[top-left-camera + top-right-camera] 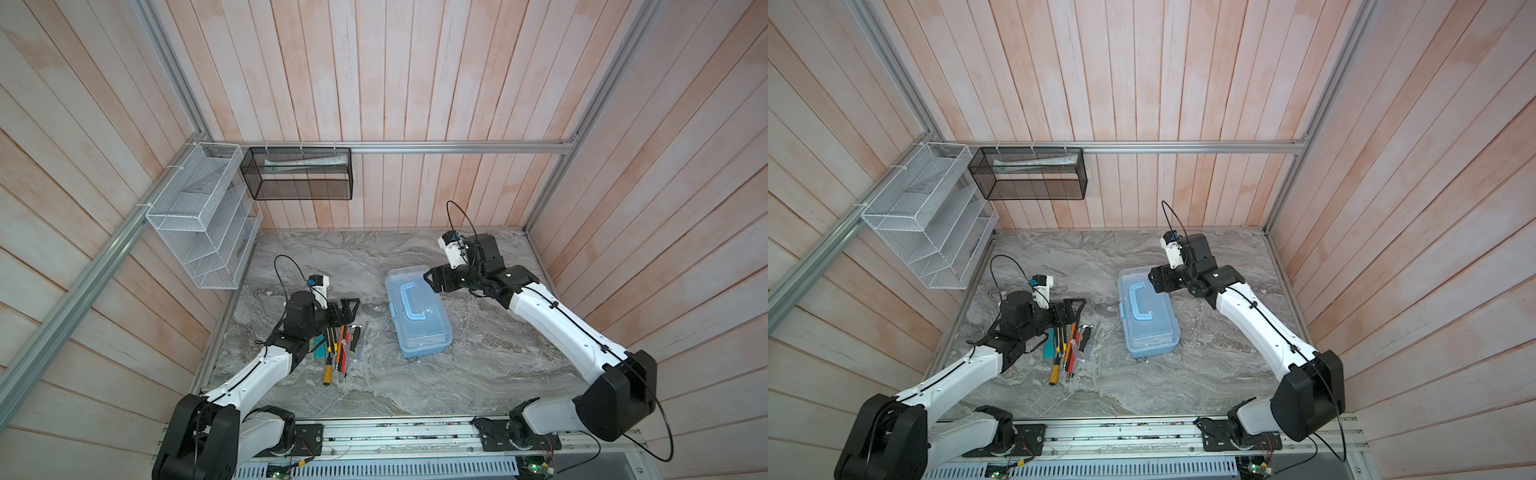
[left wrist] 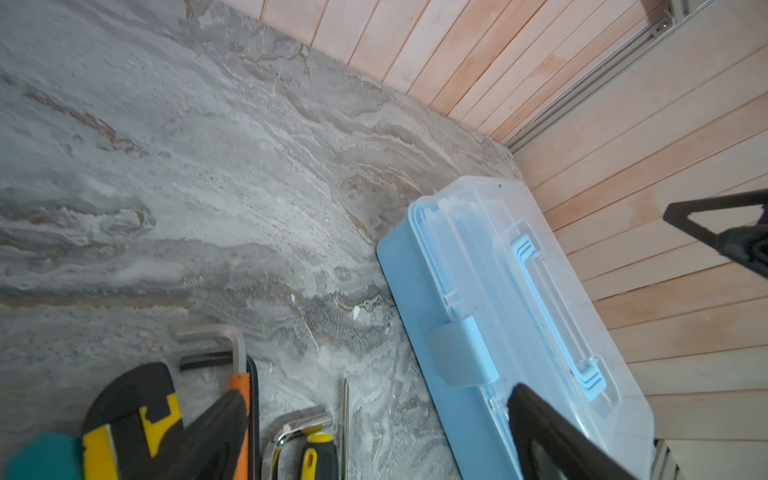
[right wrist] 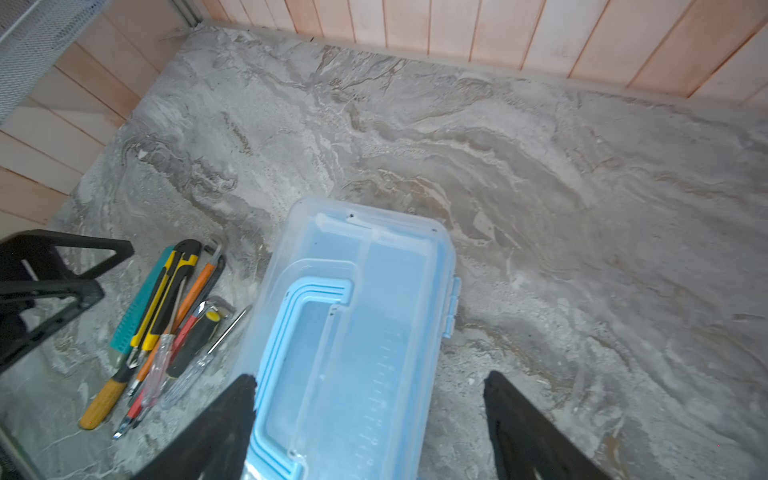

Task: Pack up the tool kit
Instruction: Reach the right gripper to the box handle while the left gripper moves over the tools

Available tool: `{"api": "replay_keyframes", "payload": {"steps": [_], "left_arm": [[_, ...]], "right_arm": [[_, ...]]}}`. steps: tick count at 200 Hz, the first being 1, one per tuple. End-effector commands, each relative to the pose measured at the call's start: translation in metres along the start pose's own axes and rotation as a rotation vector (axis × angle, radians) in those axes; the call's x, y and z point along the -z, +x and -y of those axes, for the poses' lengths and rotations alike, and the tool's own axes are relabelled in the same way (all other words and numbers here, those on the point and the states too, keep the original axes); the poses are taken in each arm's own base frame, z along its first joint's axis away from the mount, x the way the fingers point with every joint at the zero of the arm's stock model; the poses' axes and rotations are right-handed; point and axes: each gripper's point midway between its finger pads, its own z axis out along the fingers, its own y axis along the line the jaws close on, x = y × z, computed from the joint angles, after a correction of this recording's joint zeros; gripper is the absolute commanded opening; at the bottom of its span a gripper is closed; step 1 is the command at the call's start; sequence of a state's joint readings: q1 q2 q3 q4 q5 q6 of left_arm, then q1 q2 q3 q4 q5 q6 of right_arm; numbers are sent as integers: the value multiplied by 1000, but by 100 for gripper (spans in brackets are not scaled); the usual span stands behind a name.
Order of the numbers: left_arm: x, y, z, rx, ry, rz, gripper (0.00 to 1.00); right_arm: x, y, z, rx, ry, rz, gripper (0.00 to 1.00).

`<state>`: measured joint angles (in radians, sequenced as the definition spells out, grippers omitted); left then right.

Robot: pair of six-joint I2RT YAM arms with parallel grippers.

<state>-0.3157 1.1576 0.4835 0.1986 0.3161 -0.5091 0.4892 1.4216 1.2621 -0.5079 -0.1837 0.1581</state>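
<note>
The closed tool kit (image 1: 417, 316) lies on the table (image 1: 457, 382) beside loose tools (image 1: 338, 345); the black mesh basket (image 1: 299, 174) holds a pale tube. The right gripper (image 3: 370, 376), over the kit's end, and the left gripper (image 1: 349, 305) both gape open.

Grey marbled tabletop (image 1: 478, 374). Lying at its centre, long axis roughly eleven to five o'clock: pale-blue tool kit (image 1: 417, 311), clear lid down. Toward eight o'clock of that, apart from it: hand tools (image 1: 338, 349) bundled roughly parallel, yellow-handled screwdriver (image 1: 328, 374) reaching nearest six o'clock.
</note>
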Motion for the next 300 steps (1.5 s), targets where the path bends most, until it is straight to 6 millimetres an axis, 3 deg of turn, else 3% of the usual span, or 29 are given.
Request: {"api": "replay_keyframes", "payload": {"steps": [1, 86, 147, 195, 258, 300], "left_arm": [[-4, -5, 13, 7, 23, 52, 100], [-46, 33, 39, 33, 58, -67, 100], [-56, 34, 50, 29, 81, -43, 100], [-67, 40, 47, 19, 66, -60, 100], [-86, 39, 47, -38, 53, -94, 100], [-92, 34, 48, -66, 43, -96, 100]], "right_arm": [[-8, 23, -21, -84, -91, -113, 85], [-48, 36, -83, -170, -259, -170, 79], [-71, 52, -85, -197, -245, -237, 78], [-83, 56, -87, -225, -264, -245, 77], [-82, 60, -97, -264, -370, -192, 76], [-65, 50, -110, -298, -533, -150, 76]]}}
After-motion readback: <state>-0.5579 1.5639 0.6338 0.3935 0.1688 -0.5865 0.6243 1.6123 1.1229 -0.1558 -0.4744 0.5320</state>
